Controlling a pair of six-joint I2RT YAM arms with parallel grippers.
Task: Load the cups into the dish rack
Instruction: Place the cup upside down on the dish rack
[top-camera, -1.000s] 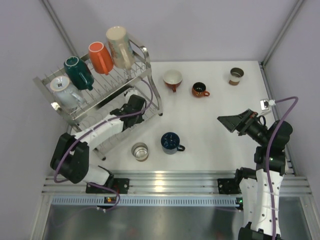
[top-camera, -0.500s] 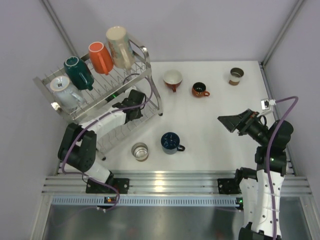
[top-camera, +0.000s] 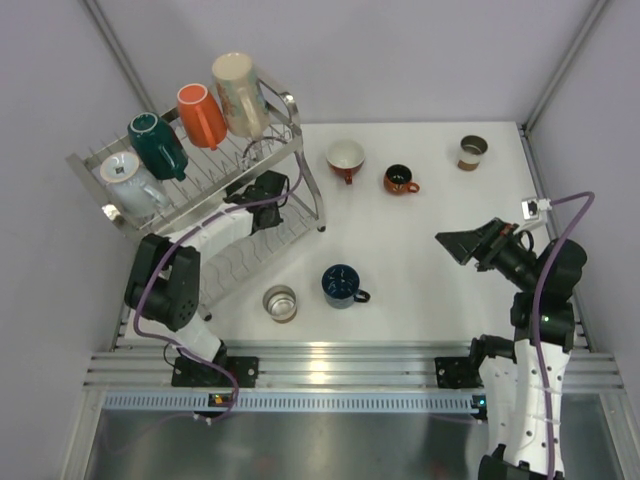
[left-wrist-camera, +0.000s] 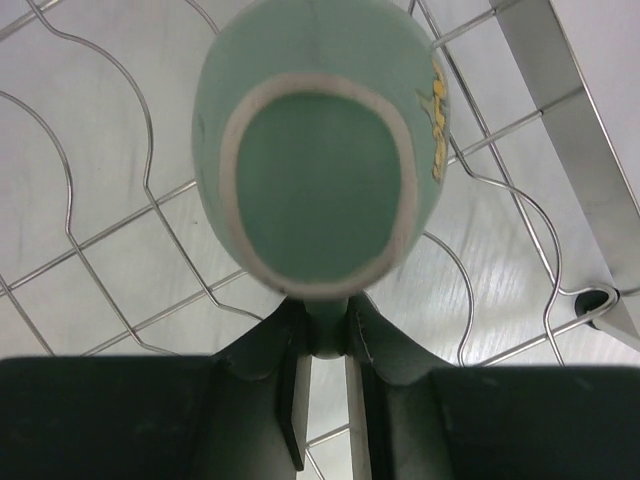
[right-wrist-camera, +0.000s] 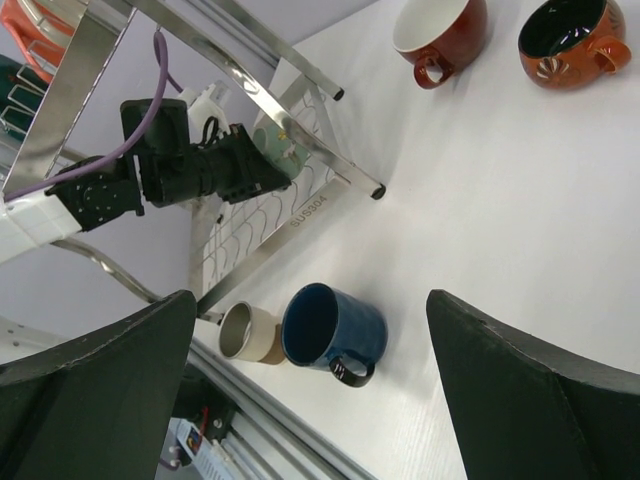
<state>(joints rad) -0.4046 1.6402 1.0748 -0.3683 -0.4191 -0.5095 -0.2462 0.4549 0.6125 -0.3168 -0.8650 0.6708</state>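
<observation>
The mint cup (left-wrist-camera: 318, 160) hangs over the dish rack's (left-wrist-camera: 560, 90) lower wire shelf, its handle pinched in the nearly closed left gripper (left-wrist-camera: 325, 340). Released before it is seated, it could roll on the wires. The right gripper (top-camera: 455, 246) waits wide open and empty, well away from the rack.

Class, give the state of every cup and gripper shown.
mint cup, clamped in left gripper
left gripper, shut
right gripper, open, empty
beige cup, tipped on top tier of dish rack
orange cup, racked, tipped
teal cup, racked, tipped
pale blue cup, racked, tipped
red cup, upright, not racked
orange-brown mug, upright, not racked
small brown cup, upright, not racked
navy mug, upright, not racked
greyish cup, upright, not racked
</observation>
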